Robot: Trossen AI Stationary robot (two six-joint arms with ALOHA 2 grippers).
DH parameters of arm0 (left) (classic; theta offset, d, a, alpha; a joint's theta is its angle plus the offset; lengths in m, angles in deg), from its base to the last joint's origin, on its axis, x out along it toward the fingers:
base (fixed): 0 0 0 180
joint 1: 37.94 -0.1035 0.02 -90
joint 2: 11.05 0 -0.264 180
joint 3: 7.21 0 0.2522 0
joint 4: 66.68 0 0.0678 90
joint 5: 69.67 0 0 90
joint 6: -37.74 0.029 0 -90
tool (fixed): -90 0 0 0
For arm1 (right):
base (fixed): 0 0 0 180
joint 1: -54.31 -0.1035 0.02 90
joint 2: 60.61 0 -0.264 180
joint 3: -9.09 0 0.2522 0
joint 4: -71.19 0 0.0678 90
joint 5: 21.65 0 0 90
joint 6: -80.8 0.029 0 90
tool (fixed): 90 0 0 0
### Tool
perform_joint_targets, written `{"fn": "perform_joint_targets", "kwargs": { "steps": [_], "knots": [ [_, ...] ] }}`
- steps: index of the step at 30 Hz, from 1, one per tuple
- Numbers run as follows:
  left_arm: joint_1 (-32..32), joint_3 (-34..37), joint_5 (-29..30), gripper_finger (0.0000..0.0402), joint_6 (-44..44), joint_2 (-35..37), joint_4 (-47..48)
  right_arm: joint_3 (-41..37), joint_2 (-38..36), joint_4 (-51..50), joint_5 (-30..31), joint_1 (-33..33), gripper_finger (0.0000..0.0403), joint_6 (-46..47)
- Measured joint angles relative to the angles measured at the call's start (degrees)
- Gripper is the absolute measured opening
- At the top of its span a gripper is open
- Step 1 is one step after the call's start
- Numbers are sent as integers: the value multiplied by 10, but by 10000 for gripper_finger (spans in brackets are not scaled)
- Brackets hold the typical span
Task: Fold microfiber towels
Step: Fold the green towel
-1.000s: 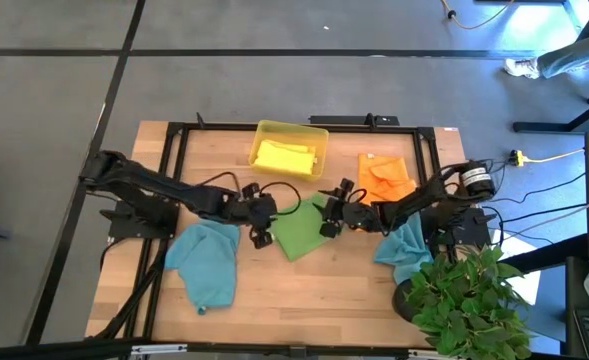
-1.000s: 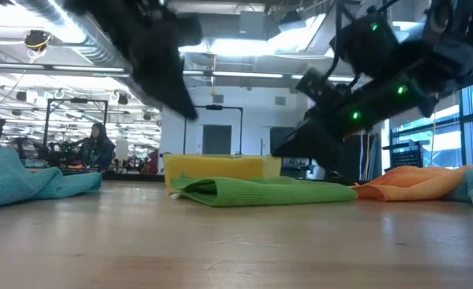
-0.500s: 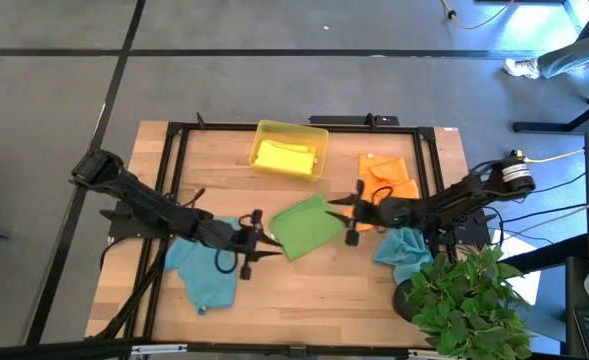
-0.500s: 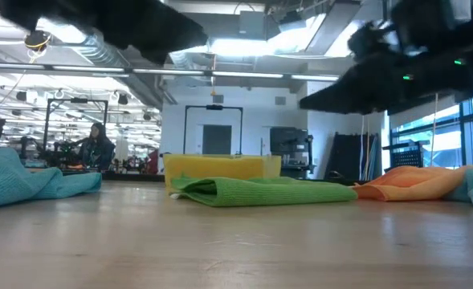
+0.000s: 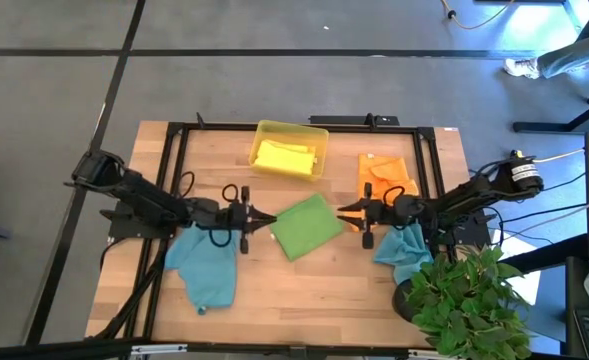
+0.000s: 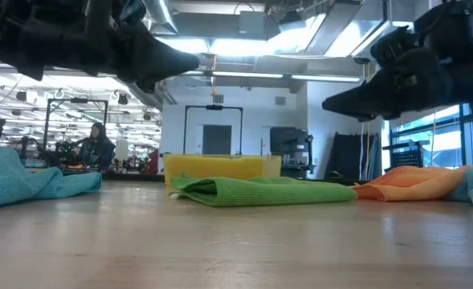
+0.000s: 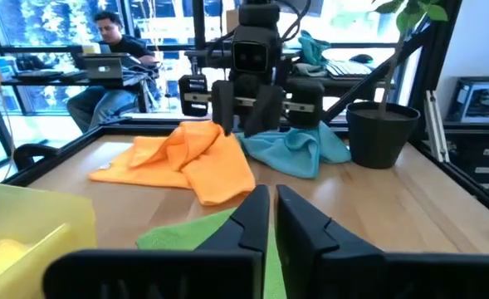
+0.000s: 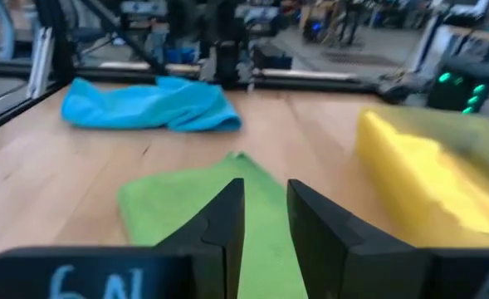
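Low view: green towel (image 6: 260,191) hides only lower edge of yellow tray (image 6: 220,166)

High view: overhead, straight down, whole table (image 5: 304,285) plus surrounding floor. Low view: tabletop level, looking across into room, green towel (image 6: 260,191) close. Left wrist view faces right arm; right wrist view faces left arm; both near tabletop. All four share green towel and yellow tray (image 5: 290,149).

Five towels: two teal (image 5: 206,262) (image 5: 404,248), green (image 5: 306,225), orange (image 5: 386,176), yellow (image 5: 284,157) (in tray (image 5: 265,130)).
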Motion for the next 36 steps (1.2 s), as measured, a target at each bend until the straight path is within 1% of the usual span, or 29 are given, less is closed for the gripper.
{"fn": "perform_joint_targets", "kwargs": {
  "steps": [2, 7, 11, 14, 16, 20, 22, 24, 27, 30, 36],
  "knots": [
    [-9, -1, -10, 6, 0, -2, 8, 19, 17, -25, -13, -3, 94, 0],
    [-27, -1, -26, 2, 17, -2, 9, 76, 77, -59, -15, -14, 101, -13],
    [-42, -1, -27, 2, 53, -2, 3, 119, 126, -85, -16, -14, 121, -15],
    [-61, -1, -27, 1, 60, -2, -1, 154, 154, -129, -21, -14, 147, -24],
    [-82, -3, -54, 1, 60, -2, -2, 180, 174, -151, -26, -14, 170, -48],
    [-135, -25, -157, 1, 57, -2, 30, 233, 217, -185, -27, -17, 222, -107],
    [-155, -38, -180, 0, 57, -2, 56, 258, 235, -195, -27, -16, 244, -125],
    [-170, -49, -181, 1, 56, -2, 74, 282, 251, -216, -38, -16, 259, -137],
    [-184, -54, -181, 1, 56, -2, 83, 310, 272, -257, -81, -16, 267, -135],
    [-186, -54, -182, 1, 56, -2, 88, 326, 291, -262, -114, -26, 266, -138],
    [-187, -54, -183, 1, 68, -2, 92, 355, 318, -261, -116, -43, 265, -146]
  ]
}}
